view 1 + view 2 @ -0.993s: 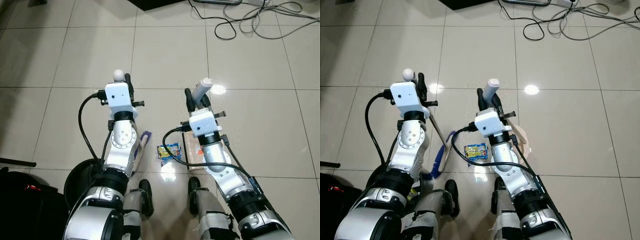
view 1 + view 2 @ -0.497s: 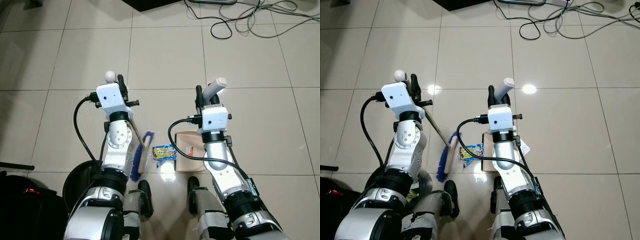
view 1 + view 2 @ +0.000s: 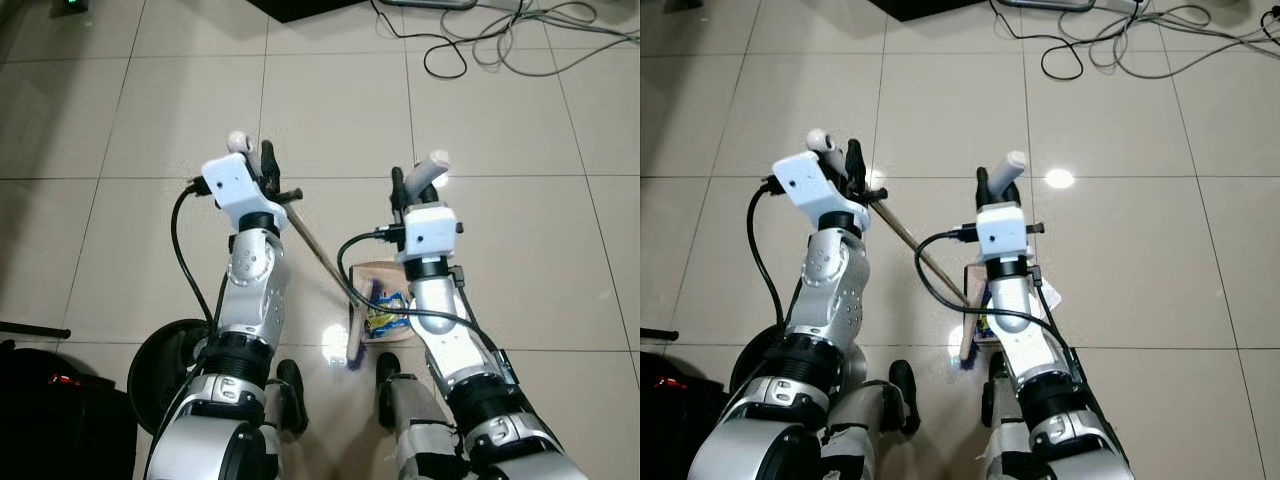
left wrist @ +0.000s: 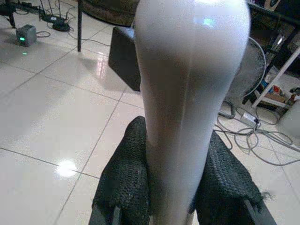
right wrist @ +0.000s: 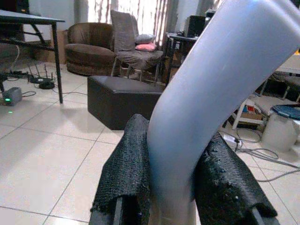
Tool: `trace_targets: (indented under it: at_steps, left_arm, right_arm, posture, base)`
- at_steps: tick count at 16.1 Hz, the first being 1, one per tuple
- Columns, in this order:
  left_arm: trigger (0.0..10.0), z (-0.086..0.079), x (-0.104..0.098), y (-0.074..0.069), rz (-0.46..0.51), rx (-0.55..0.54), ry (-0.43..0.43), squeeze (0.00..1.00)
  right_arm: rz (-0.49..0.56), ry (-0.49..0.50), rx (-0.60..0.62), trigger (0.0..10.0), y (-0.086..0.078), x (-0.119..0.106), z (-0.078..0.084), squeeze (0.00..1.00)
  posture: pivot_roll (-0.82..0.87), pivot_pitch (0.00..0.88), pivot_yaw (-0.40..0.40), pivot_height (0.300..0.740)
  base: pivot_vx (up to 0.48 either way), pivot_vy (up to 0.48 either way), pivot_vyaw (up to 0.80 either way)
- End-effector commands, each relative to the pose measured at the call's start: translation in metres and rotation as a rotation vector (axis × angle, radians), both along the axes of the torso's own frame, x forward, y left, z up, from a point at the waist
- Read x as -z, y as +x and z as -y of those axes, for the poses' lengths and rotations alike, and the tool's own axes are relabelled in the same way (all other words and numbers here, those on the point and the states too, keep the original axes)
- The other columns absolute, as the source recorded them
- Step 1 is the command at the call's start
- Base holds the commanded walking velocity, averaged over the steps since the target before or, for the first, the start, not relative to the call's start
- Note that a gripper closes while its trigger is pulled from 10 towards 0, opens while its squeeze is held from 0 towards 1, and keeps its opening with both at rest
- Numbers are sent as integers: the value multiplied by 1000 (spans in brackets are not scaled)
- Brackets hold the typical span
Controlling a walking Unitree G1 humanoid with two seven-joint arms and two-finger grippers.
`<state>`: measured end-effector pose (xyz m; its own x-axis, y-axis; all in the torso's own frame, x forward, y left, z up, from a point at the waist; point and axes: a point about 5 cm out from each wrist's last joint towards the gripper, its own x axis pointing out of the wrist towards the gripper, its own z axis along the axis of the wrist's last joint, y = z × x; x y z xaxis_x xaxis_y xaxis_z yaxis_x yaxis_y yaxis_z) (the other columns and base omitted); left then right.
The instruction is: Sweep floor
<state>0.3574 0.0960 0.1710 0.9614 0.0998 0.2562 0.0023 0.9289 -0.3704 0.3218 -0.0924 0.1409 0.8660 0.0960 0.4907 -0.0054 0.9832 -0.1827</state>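
My left gripper [image 3: 258, 165] is shut on the white top of the broom handle [image 4: 187, 93]. The thin stick slants down to the right, to the blue brush head [image 3: 355, 335] at the left edge of the tan dustpan [image 3: 375, 275]. A yellow and blue snack wrapper [image 3: 386, 316] lies on the dustpan, right beside the brush. My right gripper [image 3: 412, 190] is shut on the dustpan's pale grey handle [image 5: 211, 93], which stands up over the pan. Both sets of black fingers [image 4: 124, 183] press against their handles.
Tangled cables [image 3: 500, 40] lie on the tiles at the far right, beside a dark object [image 3: 300, 8]. A round black base [image 3: 160, 355], a black bag [image 3: 40, 400] and a black rod [image 3: 35, 328] sit at my lower left. My feet [image 3: 290, 385] stand just behind the dustpan.
The brush head has swung right across the floor to the dustpan's edge, and the wrapper has gone from the tiles onto the pan. The left arm has shifted right.
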Motion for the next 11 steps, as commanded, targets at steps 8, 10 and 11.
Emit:
trace_targets:
  at_steps: [8,10,11]
  left_arm:
    - [10000,6,-37,10,114,145,-27,0]
    - [10000,-11,-51,13,174,172,95,0]
    - [10000,-15,-53,14,184,174,112,0]
  right_arm:
    - [-35,197,50,10000,-1,-3,29,0]
    - [-24,214,85,10000,-12,-4,45,0]
    - [-25,216,92,10000,-13,-4,48,0]
  posture:
    - [-8,219,65,740]
    - [-30,163,73,740]
    - [-37,142,75,740]
  base:
    - [0,0,0]
    - [0,0,0]
    - [0,0,0]
